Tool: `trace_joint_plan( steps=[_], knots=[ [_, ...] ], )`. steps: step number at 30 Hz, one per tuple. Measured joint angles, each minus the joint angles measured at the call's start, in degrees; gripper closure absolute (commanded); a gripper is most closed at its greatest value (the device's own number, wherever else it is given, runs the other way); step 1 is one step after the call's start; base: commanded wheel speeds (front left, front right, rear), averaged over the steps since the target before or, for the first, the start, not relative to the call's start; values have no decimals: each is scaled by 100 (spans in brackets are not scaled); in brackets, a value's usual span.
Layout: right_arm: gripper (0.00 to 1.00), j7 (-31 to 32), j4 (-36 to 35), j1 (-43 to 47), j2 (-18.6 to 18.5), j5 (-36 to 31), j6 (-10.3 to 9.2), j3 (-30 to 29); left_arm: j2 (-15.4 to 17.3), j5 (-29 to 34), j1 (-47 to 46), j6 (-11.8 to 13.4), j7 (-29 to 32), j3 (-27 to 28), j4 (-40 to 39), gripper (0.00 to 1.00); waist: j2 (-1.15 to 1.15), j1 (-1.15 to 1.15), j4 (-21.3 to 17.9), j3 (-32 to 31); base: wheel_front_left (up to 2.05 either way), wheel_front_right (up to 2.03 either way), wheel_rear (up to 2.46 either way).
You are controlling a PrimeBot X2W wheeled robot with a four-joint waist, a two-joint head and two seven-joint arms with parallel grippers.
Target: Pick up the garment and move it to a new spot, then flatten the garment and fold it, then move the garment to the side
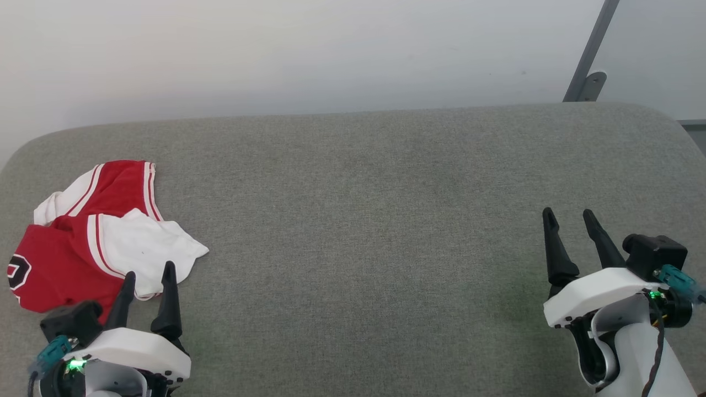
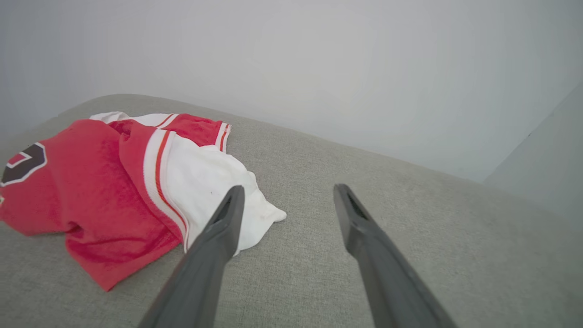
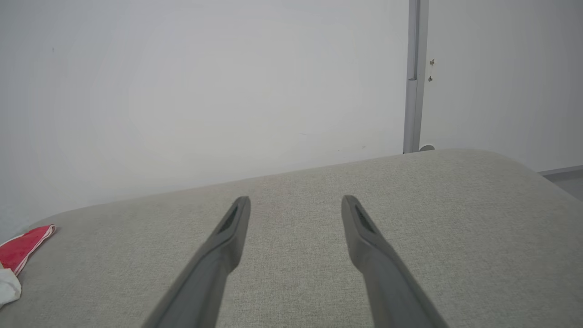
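The garment (image 1: 94, 237) lies crumpled at the left end of the grey table (image 1: 364, 220): red cloth, a white sleeve with red striped trim, part of a black-and-white letter at its left edge. In the left wrist view the garment (image 2: 109, 182) spreads across the left half. My left gripper (image 1: 149, 273) hangs open just in front of the garment's near edge, nothing between its fingers (image 2: 230, 214). My right gripper (image 1: 569, 212) is open over bare table at the right. A corner of the garment (image 3: 20, 248) shows at the far left of the right wrist view.
A pale wall runs behind the table. A grey metal post with a bracket (image 1: 589, 60) stands at the back right. The table's corners are rounded, and its left edge is close to the garment.
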Motion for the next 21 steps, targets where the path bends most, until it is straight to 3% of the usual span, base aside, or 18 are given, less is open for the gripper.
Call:
trace_joint_plan(
  steps=[21],
  knots=[
    [0,-299,108,-57,-89,-960,0,7,75,933,-64,-370,-293,236,355,0,0,0,11,-18,0,0,0]
  ],
)
